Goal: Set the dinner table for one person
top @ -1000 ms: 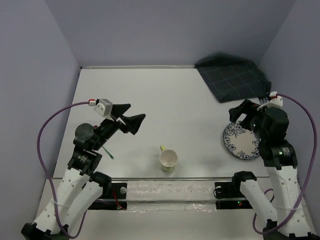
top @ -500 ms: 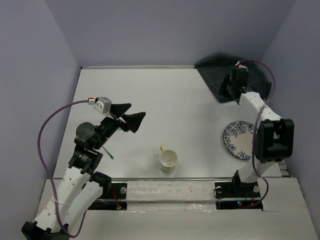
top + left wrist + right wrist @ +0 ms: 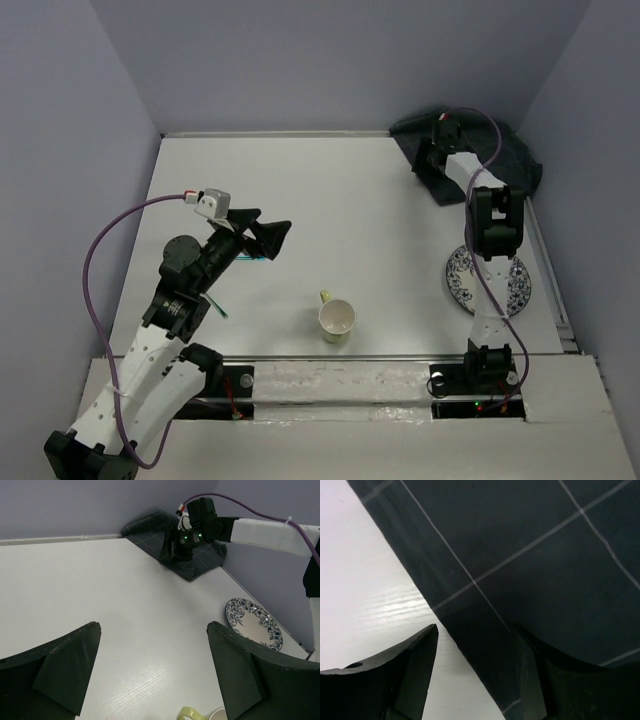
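Note:
The white dinner table [image 3: 330,190] carries a blue-patterned plate [image 3: 468,285] at the right and a pale yellow cup [image 3: 337,320] at the near middle. A dark navy checked cloth [image 3: 510,160] lies in the back right corner. My right gripper [image 3: 430,162] is open and low over the cloth's left edge. In the right wrist view the gripper [image 3: 476,630] straddles that edge of the cloth [image 3: 545,555], one finger over bare table, one over cloth. My left gripper [image 3: 262,236] is open and empty above the left middle of the table; in its wrist view [image 3: 153,626] the cup [image 3: 200,713] shows at the bottom edge.
Purple-grey walls close the table at the back and both sides. The left wrist view shows the plate [image 3: 252,622], the cloth [image 3: 200,562] and the right gripper [image 3: 175,547] on it. The right arm stretches over the plate's middle.
My right arm has swung from above the plate out to the far back right, and its gripper now sits at the cloth's edge. The left gripper has shifted only slightly.

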Robot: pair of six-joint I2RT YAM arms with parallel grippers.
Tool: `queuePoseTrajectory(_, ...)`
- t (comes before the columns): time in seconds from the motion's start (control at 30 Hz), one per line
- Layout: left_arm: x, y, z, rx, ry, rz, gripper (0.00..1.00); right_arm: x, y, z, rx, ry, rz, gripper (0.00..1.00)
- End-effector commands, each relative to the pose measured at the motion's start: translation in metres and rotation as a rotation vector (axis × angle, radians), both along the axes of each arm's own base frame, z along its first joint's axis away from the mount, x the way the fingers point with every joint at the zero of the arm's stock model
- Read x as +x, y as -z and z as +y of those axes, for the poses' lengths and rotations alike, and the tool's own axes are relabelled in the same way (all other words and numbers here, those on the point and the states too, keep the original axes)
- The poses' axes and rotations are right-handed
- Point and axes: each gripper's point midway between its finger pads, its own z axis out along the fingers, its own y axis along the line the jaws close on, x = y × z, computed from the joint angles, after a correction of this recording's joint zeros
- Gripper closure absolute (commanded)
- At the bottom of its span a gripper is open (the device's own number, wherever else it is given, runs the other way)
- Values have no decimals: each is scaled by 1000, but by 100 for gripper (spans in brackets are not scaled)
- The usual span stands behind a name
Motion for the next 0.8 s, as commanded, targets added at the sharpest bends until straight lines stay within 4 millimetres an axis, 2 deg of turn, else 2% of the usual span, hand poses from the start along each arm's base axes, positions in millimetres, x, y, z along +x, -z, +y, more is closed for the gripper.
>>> queuePoseTrajectory(0.0,0,-31,2,-17,-15,-76,1,7,-14,19,9,-65,15,39)
queuePoseTrajectory(0.03,1,-30,2,-16,-18,-73,1,7,-13,26,2,-81,21,45)
queuePoseTrajectory(0.07,1,-31,3,-19,-22,-75,1,7,-13,33,-6,-92,20,64)
queuePoseTrajectory(0.1,2,-30,4,-19,-28,-75,1,6,-12,33,-7,-96,24,72)
queuePoseTrajectory(0.13,2,-30,4,-18,-30,-74,1,5,-11,43,-3,-115,27,78)
queuePoseTrajectory(0.17,3,-30,3,-16,-27,-74,4,2,-9,55,2,-141,32,94)
queuePoseTrajectory(0.2,3,-30,3,-17,-25,-73,6,0,-8,65,4,-169,34,99)
queuePoseTrajectory(0.23,3,-30,3,-19,-24,-75,8,-7,-4,86,20,-224,48,100)
queuePoseTrajectory(0.4,7,-25,5,-12,-45,-57,20,-30,-1,132,-45,-328,47,100)
queuePoseTrajectory(0.47,6,-26,4,-15,-42,-56,20,-33,-15,126,-57,-304,18,100)
queuePoseTrajectory(0.57,7,-24,4,-12,-42,-52,21,-33,-34,120,-86,-288,-20,81)
queuePoseTrajectory(0.6,6,-24,5,-14,-43,-53,20,-32,-47,115,-114,-288,-42,69)
queuePoseTrajectory(0.63,6,-24,5,-15,-43,-54,20,-31,-52,112,-130,-283,-49,65)
queuePoseTrajectory(0.67,6,-24,4,-15,-40,-54,20,-30,-60,101,-148,-261,-61,57)
queuePoseTrajectory(0.7,7,-24,5,-15,-41,-52,20,-29,-62,95,-179,-242,-63,54)
queuePoseTrajectory(0.77,6,-24,4,-16,-35,-54,21,-27,-61,70,-206,-200,-45,50)
